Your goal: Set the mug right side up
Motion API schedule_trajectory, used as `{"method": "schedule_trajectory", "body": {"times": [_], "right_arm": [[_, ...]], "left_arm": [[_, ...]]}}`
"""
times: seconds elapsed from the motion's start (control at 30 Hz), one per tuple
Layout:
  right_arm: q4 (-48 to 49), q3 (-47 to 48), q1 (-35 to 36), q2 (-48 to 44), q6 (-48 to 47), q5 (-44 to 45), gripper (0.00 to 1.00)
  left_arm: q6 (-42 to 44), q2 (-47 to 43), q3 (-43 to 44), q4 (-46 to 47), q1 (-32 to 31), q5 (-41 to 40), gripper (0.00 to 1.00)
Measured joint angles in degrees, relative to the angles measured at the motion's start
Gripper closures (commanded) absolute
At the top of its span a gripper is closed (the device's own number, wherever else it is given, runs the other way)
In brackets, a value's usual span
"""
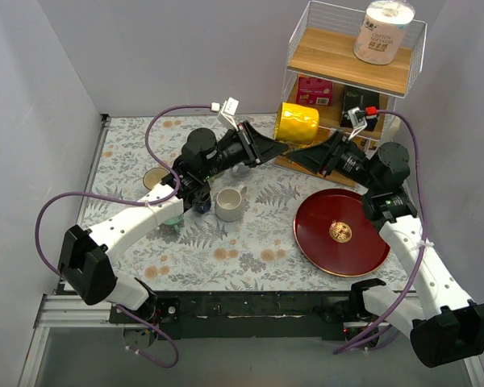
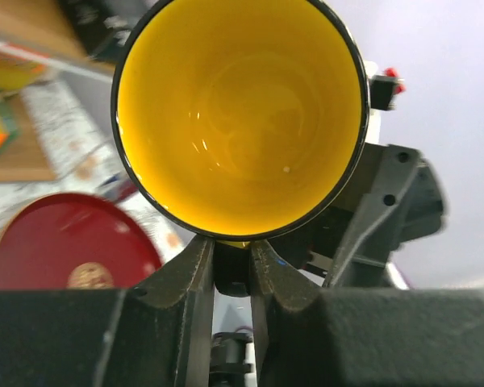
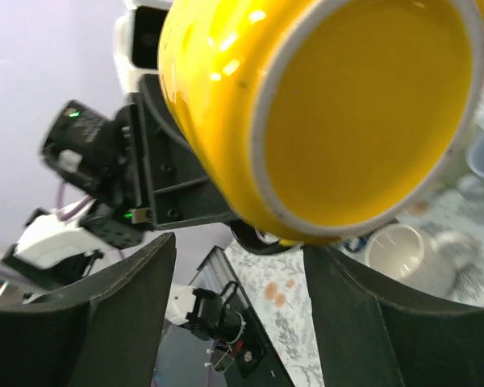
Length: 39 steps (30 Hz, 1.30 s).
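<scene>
The yellow mug [image 1: 297, 123] hangs in the air on its side, in front of the shelf rack. My left gripper [image 1: 273, 149] is shut on the mug's dark handle [image 2: 231, 274], just under the rim. In the left wrist view the mug's open mouth [image 2: 238, 113] faces the camera, above that gripper [image 2: 232, 250]. My right gripper [image 1: 308, 156] is open at the mug's other end. In the right wrist view the mug's base [image 3: 347, 105] fills the top, and that gripper [image 3: 238, 250] stands below it with its jaws wide apart; I cannot tell whether they touch the mug.
A white cup [image 1: 229, 204] stands upright on the floral cloth below the left arm. A dark red plate [image 1: 342, 231] lies at the right. The wire shelf rack [image 1: 351, 60] at the back right carries a paper roll [image 1: 383, 31] and a red box [image 1: 315, 90]. A small cup stands at the left.
</scene>
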Motion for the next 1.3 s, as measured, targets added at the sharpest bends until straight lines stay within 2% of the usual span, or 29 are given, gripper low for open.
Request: {"method": "schedule_trajectory", "body": {"times": [0.17,0.37,0.5,0.6,0.93,1.3], "right_arm": [[-16.3,-1.0,0.1,-0.2,-8.0,7.1,0.21],[-33.4,-3.9,0.1,-0.8,-14.8,17.5,0.16],[-41.9,-3.5,0.1,-1.6,-17.3,25.5,0.15],[-46.7,-2.3,0.1,-1.5,-18.3,29.7,0.15],[-52.9,-0.9,0.1,-1.4,-19.2,35.0,0.15],[-54.4,-0.9,0.1,-1.4,-19.2,35.4,0.15]], "left_arm": [[8.6,-0.3,0.1,-13.8,-0.2,-8.5,1.00],[16.6,-0.3,-0.4,-25.5,-0.2,-16.2,1.00],[19.2,0.7,-0.1,-32.3,-0.5,-20.7,1.00],[19.6,5.6,3.1,-37.1,-1.5,-24.6,1.00],[19.6,24.0,11.1,-48.7,-8.2,-36.9,1.00],[20.7,29.1,16.4,-51.5,-9.1,-45.2,1.00]]}}
